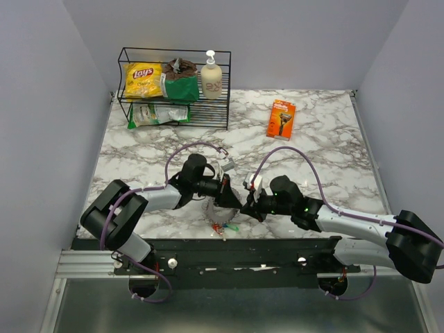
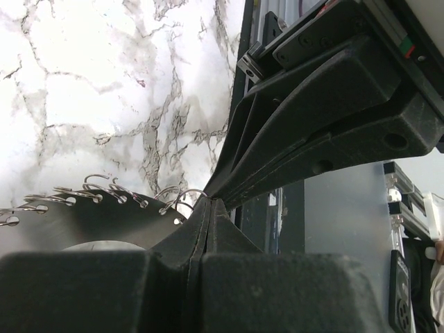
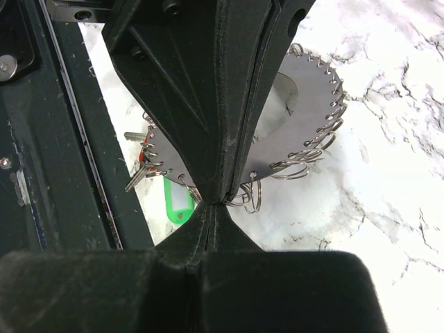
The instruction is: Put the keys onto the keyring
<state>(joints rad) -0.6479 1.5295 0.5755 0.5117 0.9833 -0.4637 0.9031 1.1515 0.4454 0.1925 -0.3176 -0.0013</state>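
The keyring is a thin grey disc with many small wire rings along its rim, lying near the table's front edge. Keys with a red head and a green tag hang at its near rim. My left gripper is shut, its tips at the disc's rim among the rings. My right gripper is shut too and meets the left tips point to point. Whether either one pinches a wire ring is hidden. The right fingers fill the left wrist view's upper right.
A black wire rack at the back left holds a chips bag, a green packet and a soap bottle. An orange box lies at the back right. A black rail runs along the front edge just in front of the disc.
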